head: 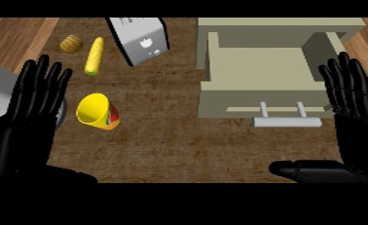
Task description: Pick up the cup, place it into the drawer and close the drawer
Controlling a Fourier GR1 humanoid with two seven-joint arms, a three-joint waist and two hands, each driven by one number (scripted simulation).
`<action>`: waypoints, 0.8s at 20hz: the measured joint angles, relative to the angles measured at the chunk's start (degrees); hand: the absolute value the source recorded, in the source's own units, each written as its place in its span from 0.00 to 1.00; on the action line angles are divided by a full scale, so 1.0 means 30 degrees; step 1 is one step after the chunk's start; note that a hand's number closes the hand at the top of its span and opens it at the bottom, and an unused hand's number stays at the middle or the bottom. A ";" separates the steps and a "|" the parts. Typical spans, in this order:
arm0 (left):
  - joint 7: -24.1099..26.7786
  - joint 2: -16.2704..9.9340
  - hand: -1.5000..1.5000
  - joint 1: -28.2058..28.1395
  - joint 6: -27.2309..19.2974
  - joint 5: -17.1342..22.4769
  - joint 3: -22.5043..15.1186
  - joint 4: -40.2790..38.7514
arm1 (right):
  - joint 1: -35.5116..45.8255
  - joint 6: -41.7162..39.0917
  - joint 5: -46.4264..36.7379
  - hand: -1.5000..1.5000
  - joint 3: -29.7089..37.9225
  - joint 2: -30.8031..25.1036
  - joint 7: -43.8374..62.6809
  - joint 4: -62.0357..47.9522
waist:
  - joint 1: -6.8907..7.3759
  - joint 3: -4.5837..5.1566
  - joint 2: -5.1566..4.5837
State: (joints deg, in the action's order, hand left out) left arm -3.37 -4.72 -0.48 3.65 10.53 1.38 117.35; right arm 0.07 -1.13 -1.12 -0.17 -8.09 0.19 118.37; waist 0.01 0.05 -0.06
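A yellow cup (98, 112) with a red and orange side lies tilted on the wooden counter at the lower left, its mouth turned up and to the left. The beige drawer (259, 61) stands pulled out at the right, its inside bare, with a pale handle (286, 118) on its front. My left hand (32, 107) is at the left edge, fingers straight up, just left of the cup and apart from it. My right hand (348, 97) is at the right edge beside the drawer, fingers straight, thumb stretched out low.
A yellow corn cob (94, 56) and a small brownish round item (70, 44) lie at the upper left. A grey boxy appliance (140, 39) stands at the top middle, left of the drawer.
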 measured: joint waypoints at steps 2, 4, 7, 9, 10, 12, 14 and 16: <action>0.0083 0.0215 0.00 -0.0370 0.0242 0.0706 0.0174 -0.0461 | 0.0042 -0.0204 -0.0019 0.00 0.0048 -0.0206 0.0452 0.0189 | 0.0000 -0.0005 0.0009; -0.0122 0.0145 0.00 -0.0331 0.0474 0.1496 0.0665 -0.0842 | 0.0010 -0.0406 -0.0031 0.00 0.0083 -0.0203 0.0350 -0.0093 | 0.0000 -0.0010 0.0013; 0.0531 -0.0012 0.00 -0.0520 0.1158 0.2186 0.1387 -0.2150 | 0.0134 -0.0546 -0.0141 0.00 0.0082 -0.0174 0.0647 0.0045 | 0.0000 -0.0009 0.0015; 0.0705 -0.0101 0.00 -0.0867 0.1445 0.2424 0.1717 -0.2500 | 0.0119 -0.0753 -0.0096 0.00 0.0267 -0.0124 0.0106 -0.0443 | 0.0010 -0.0009 0.0020; 0.0924 -0.0096 0.00 -0.0685 0.1444 0.2313 0.1840 -0.3150 | 0.0418 -0.0714 -0.0180 0.00 0.0266 -0.0069 0.0133 -0.0736 | 0.0007 -0.0015 0.0016; 0.1483 -0.0398 0.00 -0.1030 0.1838 0.2393 0.2459 -0.3950 | 0.0189 -0.0880 0.0012 0.00 0.0471 -0.0135 0.0159 -0.0457 | -0.0004 -0.0014 0.0017; 0.1649 -0.0682 0.00 -0.0628 0.1767 0.2221 0.2949 -0.4865 | 0.0443 -0.1014 0.0066 0.00 0.0733 -0.0215 -0.0016 -0.0847 | -0.0010 -0.0011 0.0014; 0.2054 -0.0817 0.00 -0.0381 0.1542 0.1864 0.3381 -0.5792 | 0.0638 -0.1117 0.0178 0.00 0.0986 -0.0336 0.0155 -0.0820 | -0.0020 -0.0016 0.0011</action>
State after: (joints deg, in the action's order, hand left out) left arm 2.79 -7.17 -1.63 8.27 16.12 11.52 99.97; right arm 1.98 -4.48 -0.59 2.78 -9.10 0.66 115.91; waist -0.05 0.00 -0.02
